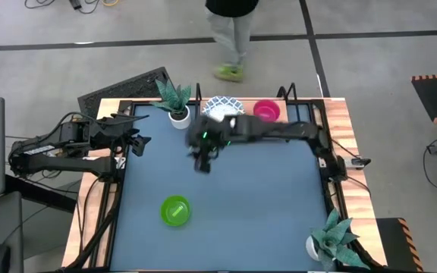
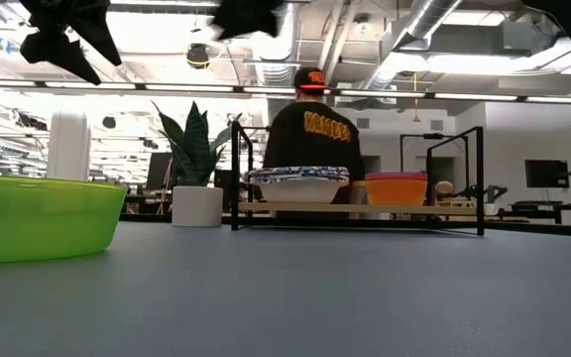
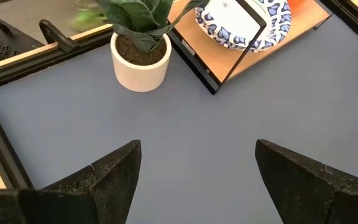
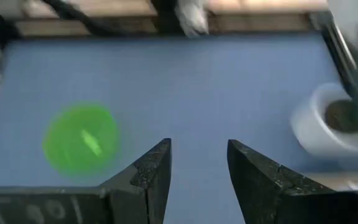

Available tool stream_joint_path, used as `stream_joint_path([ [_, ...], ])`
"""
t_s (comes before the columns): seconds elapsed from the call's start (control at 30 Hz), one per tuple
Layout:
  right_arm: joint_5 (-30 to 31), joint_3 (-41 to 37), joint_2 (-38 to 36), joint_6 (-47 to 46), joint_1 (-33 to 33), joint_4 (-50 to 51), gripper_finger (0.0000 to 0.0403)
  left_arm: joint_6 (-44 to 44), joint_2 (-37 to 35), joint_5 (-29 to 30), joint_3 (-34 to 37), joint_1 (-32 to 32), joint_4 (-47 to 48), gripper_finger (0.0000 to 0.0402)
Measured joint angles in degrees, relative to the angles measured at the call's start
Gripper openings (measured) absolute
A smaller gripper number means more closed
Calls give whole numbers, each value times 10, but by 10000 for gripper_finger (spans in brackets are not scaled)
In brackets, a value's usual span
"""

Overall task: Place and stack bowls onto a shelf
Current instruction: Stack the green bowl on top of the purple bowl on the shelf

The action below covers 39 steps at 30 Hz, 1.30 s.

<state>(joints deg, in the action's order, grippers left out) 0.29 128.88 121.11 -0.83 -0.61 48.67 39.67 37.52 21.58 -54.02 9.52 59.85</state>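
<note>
The green bowl (image 1: 175, 210) rests on its base on the blue-grey tabletop, toward the near left, and also shows in the low view (image 2: 38, 218) and the right wrist view (image 4: 81, 138). The shelf (image 3: 229, 62) stands at the far edge. It carries a white bowl with a blue patterned rim (image 1: 222, 106) and a pinkish bowl (image 1: 266, 111) beside it. My right gripper (image 1: 202, 163) hangs open in mid-air over the table's middle, between shelf and green bowl. My left gripper (image 1: 139, 144) waits open at the table's left edge.
A white plant pot (image 1: 178, 115) stands just left of the shelf, and another (image 1: 319, 246) sits at the near right corner. A person (image 2: 310, 139) stands beyond the far edge. Bare tabletop lies between the green bowl and the shelf.
</note>
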Motion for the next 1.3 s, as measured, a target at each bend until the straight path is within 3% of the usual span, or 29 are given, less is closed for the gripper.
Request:
stream_joint_path([
  [0.23, 0, 0, 80, -9, 66, -80, 181, 33, 0, 1, 0, 0, 10, 300],
  [0.63, -10, 2, 186, -2, 87, -64, 181, 84, 0, 3, 0, 0, 12, 300],
  [0.83, -38, 0, 197, -7, 84, -75, 181, 93, 0, 13, 0, 0, 12, 300],
  [1.3, -35, 0, 208, -14, 79, -151, 179, 90, 1, 17, 0, 0, 15, 300],
])
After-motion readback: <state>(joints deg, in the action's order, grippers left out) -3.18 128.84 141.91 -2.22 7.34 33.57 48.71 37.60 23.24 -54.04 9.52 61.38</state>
